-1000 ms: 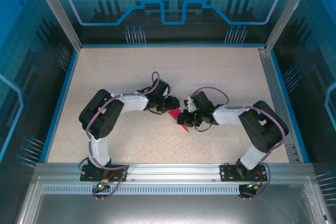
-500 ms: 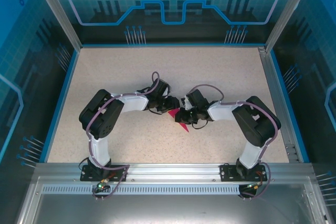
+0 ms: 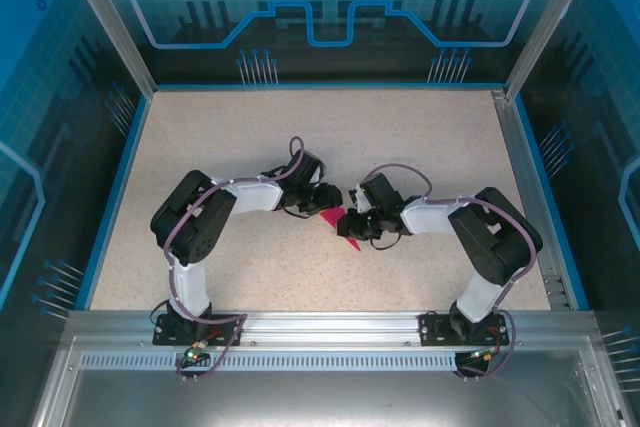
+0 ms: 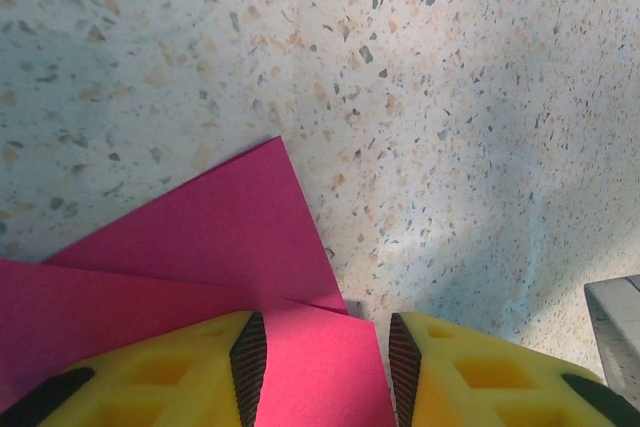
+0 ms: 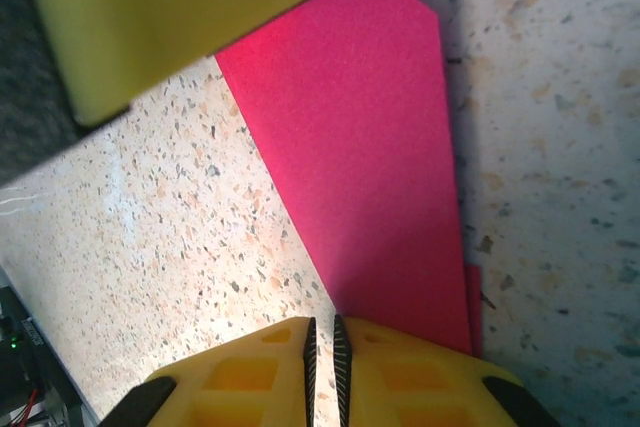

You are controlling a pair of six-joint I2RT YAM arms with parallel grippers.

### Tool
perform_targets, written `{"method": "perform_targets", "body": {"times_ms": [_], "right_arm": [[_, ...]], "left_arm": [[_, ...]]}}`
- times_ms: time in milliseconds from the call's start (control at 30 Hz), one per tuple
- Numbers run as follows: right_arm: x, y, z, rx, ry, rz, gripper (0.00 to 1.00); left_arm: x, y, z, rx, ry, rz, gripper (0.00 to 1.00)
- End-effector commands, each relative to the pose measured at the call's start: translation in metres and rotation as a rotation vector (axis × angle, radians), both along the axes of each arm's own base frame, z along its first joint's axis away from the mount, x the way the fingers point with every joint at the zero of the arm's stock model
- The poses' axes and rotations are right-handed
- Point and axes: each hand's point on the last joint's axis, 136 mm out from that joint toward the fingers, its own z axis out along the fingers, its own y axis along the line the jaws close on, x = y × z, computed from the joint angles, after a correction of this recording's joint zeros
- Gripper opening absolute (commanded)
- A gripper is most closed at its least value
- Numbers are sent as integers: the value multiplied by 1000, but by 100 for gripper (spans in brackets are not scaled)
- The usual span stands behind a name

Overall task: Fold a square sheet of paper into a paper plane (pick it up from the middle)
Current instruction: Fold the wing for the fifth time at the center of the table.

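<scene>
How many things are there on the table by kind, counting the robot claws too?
Pink paper plane: 1
Robot claws: 2 (left claw, right claw)
Total: 3

The plane (image 3: 342,221) is a solid magenta-pink, deeper along its creases and where layers overlap. The table (image 3: 300,137) is cream-beige stone pattern, speckled with dark grey and orange flecks, and has a bright blue rim (image 3: 115,197). The fingers (image 4: 480,387) are bright yellow with black ribbed pads (image 4: 248,352). The arms (image 3: 250,195) are white links between black joints, with dull purple-grey cables (image 3: 400,169) looping over them. The walls (image 3: 330,7) are translucent deep blue, printed with a fine pale grid and lighter blue circuit-like lines. The frame (image 3: 330,332) in front is plain silver-grey metal.
</scene>
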Motion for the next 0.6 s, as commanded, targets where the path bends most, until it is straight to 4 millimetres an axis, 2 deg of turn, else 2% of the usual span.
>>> {"method": "perform_targets", "body": {"times_ms": [0,133,267,467,567], "right_arm": [[-33,-24,-24,-41,137,-7,16],[-37,-29,-21,-18,141,-9,17],[-36,-30,-9,0,113,7,17],[-24,-11,30,87,34,67,16],[-22,-2,40,96,13,103,16]], "left_arm": [[-19,29,-40,129,90,22,43],[-19,29,-39,128,88,23,43],[-18,29,-38,126,87,24,43],[-18,29,-38,125,87,23,43],[-17,28,-38,121,88,24,43]]}}
